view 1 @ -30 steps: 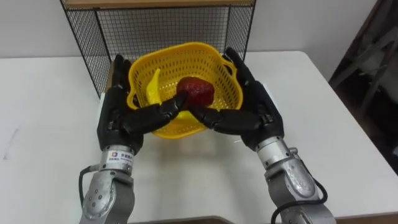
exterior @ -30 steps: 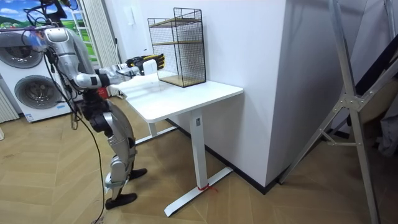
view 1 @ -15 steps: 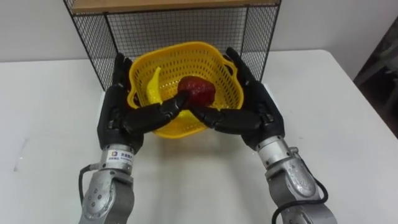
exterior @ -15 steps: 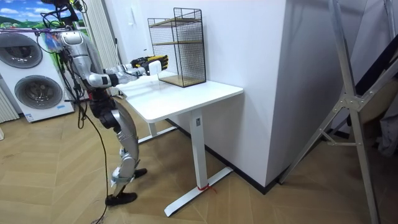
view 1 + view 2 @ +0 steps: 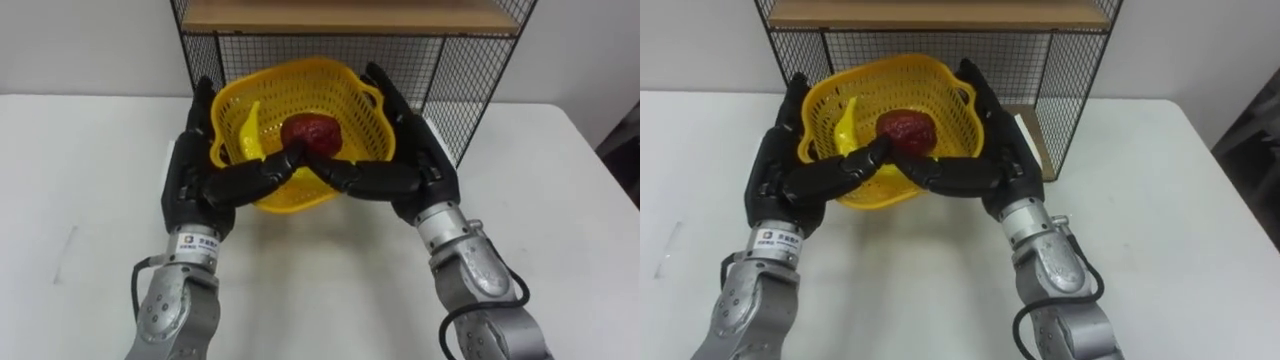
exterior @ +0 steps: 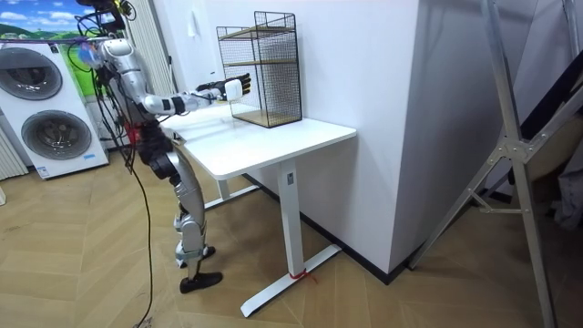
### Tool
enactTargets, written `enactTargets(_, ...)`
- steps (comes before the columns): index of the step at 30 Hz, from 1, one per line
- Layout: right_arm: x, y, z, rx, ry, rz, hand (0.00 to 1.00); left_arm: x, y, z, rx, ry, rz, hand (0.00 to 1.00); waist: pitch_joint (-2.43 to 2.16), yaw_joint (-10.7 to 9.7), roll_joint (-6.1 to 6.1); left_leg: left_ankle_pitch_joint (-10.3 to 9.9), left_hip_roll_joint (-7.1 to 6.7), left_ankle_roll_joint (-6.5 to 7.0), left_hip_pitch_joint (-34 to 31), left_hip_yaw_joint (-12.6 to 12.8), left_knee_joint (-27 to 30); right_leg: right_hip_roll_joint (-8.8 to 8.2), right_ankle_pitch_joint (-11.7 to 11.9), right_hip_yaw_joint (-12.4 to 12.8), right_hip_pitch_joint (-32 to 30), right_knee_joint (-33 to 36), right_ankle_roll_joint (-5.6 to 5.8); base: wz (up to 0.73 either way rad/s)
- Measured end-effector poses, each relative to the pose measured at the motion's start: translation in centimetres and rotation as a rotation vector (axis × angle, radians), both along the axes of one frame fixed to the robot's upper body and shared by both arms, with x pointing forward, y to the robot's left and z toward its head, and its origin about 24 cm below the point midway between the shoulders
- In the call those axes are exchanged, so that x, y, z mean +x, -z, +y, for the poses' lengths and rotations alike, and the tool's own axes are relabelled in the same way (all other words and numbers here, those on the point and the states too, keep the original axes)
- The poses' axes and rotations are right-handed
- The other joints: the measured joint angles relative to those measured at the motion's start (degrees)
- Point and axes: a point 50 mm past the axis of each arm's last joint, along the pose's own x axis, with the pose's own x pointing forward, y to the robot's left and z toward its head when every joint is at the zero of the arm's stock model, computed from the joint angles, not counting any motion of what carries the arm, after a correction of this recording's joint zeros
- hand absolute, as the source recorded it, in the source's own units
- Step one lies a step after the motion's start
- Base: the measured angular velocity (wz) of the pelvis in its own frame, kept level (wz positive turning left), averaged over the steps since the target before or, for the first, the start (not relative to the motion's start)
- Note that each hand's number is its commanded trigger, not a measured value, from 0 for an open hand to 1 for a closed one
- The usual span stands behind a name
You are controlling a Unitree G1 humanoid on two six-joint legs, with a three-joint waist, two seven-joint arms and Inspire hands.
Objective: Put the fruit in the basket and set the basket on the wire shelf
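A yellow basket (image 5: 350, 105) rides upper centre in the eye views, raised off the white table (image 5: 80, 200) and held at the open front of the wire shelf (image 5: 470, 90). Inside lie a dark red fruit (image 5: 312, 133) and, to its left, a banana (image 5: 245, 130). The left hand (image 5: 195, 185) and right hand (image 5: 415, 170) clasp the basket's flanks with straight fingers, thumbs stretched across its front wall and nearly meeting. A wooden board (image 5: 350, 15) tops the frame. The right eye view adds the shelf's lower board (image 5: 1036, 128), just right of the right hand. The room view shows the robot standing at the table's end on the room view's left, arms extended toward the two-tier shelf, washing machines (image 6: 46, 100) behind it.
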Motion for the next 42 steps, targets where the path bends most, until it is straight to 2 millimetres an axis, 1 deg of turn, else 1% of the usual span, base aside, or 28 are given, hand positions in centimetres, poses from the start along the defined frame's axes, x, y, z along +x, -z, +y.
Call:
enactTargets(3, 0.1, 0.2, -0.2, 0.003, 0.012, 0.009, 0.0, 0.4, -0.2, -0.2, 0.006, 0.013, 0.004, 0.0, 0.0, -0.3, 0.01, 0.03, 0.12, -0.01, 0.33, -0.01, -0.92, 0.36, 0.44, -0.02, 0.82, -1.94, 0.09, 0.0)
enactTargets(5, 0.2, 0.2, -0.3, -0.001, 0.016, 0.019, 0.0, 0.4, -0.1, -0.2, 0.031, 0.018, 0.012, 0.0, 0.03, -1.16, 0.05, 0.04, 0.12, -0.02, 0.84, 0.02, -1.54, 0.38, 0.5, 0.01, 1.17, -2.34, 0.11, 0.0)
enactTargets(6, 0.2, 0.3, -0.3, -0.005, 0.022, 0.03, 0.0, 0.5, 0.0, -0.3, 0.043, 0.022, 0.02, 0.0, 0.07, -1.27, 0.13, 0.04, 0.11, -0.03, 1.44, 0.11, -2.09, 0.45, 0.51, 0.06, 1.84, -3.03, 0.13, -0.04)
enactTargets(8, 0.2, 0.4, -0.4, -0.01, 0.036, 0.036, 0.0, 1.0, 0.3, -0.4, 0.053, 0.029, 0.035, 0.0, 0.21, -1.48, 0.36, 0.06, 0.11, -0.06, 2.29, 0.26, -2.96, 0.63, 0.66, 0.29, 2.79, -4.26, 0.19, -0.06)
enactTargets(10, 0.4, 0.3, -0.5, -0.012, 0.049, 0.043, 0.0, 1.5, 0.2, -0.6, 0.06, 0.039, 0.038, 0.0, 0.36, -1.45, 0.58, 0.08, 0.26, -0.11, 2.65, 0.76, -3.35, 0.8, 0.75, 0.69, 2.96, -4.58, 0.17, -0.13)
enactTargets(12, 0.7, 0.0, -0.5, -0.015, 0.059, 0.045, 0.0, 1.9, 0.0, -0.7, 0.065, 0.044, 0.035, 0.0, 0.64, -1.41, 1.07, 0.06, 0.65, -0.14, 3.18, 1.5, -3.92, 1.3, 1.37, 1.69, 3.32, -5.65, 0.11, -0.2)
enactTargets(14, 1.0, -0.3, -0.6, -0.014, 0.075, 0.038, 0.0, 2.3, -0.3, -0.9, 0.07, 0.054, 0.033, 0.0, 0.67, -1.73, 1.24, 0.17, 0.72, -0.3, 3.82, 2.13, -4.88, 1.41, 1.58, 1.96, 3.66, -6.5, 0.06, -0.15)
enactTargets(16, 1.0, -0.2, -0.6, -0.017, 0.078, 0.051, 0.0, 2.4, -0.2, -0.8, 0.079, 0.055, 0.041, 0.0, 0.66, -1.76, 1.26, 0.21, 0.84, -0.36, 4.62, 2.85, -5.48, 1.56, 1.64, 2.66, 4.13, -7.09, 0.04, -0.19)
enactTargets(21, 1.1, 0.2, -0.7, -0.048, 0.105, 0.081, 0.0, 3.2, 0.3, -1.1, 0.133, 0.072, 0.085, 0.0, 0.63, -2.54, 1.65, 0.22, 0.91, -0.4, 5.16, 3.17, -6.02, 1.77, 2.03, 3.12, 4.64, -8.29, 0.07, -0.05)
enactTargets(24, 1.1, 0.9, -0.8, -0.058, 0.125, 0.115, 0.0, 3.8, 0.7, -1.2, 0.181, 0.083, 0.117, 0.0, 0.46, -2.57, 1.97, 0.22, 0.89, -0.39, 5.15, 3.3, -6.33, 1.78, 2.19, 3.19, 4.69, -8.89, 0.12, -0.01)
enactTargets(27, 1.6, 1.4, -0.8, -0.071, 0.135, 0.154, 0.0, 4.4, 1.3, -1.2, 0.204, 0.089, 0.157, 0.0, 0.42, -2.44, 2.16, 0.34, 0.89, -0.49, 5.51, 3.65, -6.68, 1.73, 2.23, 3.39, 4.8, -9.12, 0.13, -0.06)
enactTargets(30, 1.9, 1.6, -0.6, -0.08, 0.133, 0.173, 0.0, 4.4, 1.8, -1.0, 0.208, 0.086, 0.192, 0.0, 0.42, -2.43, 2.17, 0.52, 0.9, -0.59, 6.87, 4.19, -7.6, 1.76, 2.23, 3.96, 5.63, -9.37, 0.13, -0.11)
enactTargets(32, 2.7, 1.6, -0.3, -0.093, 0.125, 0.189, 0.0, 4.7, 1.9, -0.9, 0.195, 0.069, 0.218, 0.0, 0.41, -2.53, 2.18, 0.57, 0.95, -0.66, 7.17, 4.39, -7.74, 1.91, 2.26, 4.62, 5.84, -9.56, 0.08, -0.07)
enactTargets(34, 3.1, 1.4, -0.2, -0.096, 0.128, 0.194, 0.0, 5.1, 1.7, -0.9, 0.188, 0.059, 0.226, 0.0, 0.41, -2.48, 2.19, 0.65, 1.06, -0.78, 7.29, 4.41, -7.77, 2.05, 2.59, 4.62, 6.24, -10.16, 0.01, 0.0)
enactTargets(36, 3.8, 1.4, -0.2, -0.08, 0.13, 0.215, 0.0, 5.9, 1.6, -0.7, 0.175, 0.051, 0.245, 0.0, 0.41, -2.44, 2.19, 0.7, 1.07, -0.84, 8.03, 4.41, -8.04, 2.1, 2.61, 4.71, 6.76, -10.12, -0.01, 0.0)
enactTargets(38, 5.0, 1.1, 0.2, -0.07, 0.123, 0.24, 0.0, 7.3, 1.3, -0.6, 0.173, 0.036, 0.269, 0.0, 0.4, -2.49, 2.2, 0.77, 1.15, -0.9, 8.36, 4.43, -8.02, 2.18, 2.71, 4.71, 7.09, -10.1, -0.14, 0.0)
enactTargets(42, 5.8, 0.5, 0.2, -0.065, 0.123, 0.238, 0.0, 8.1, 1.0, -0.4, 0.173, 0.022, 0.281, 0.0, 0.4, -2.45, 2.22, 0.81, 1.32, -0.96, 8.76, 4.6, -8.03, 2.29, 2.85, 4.71, 7.43, -10.1, -0.25, 0.0)
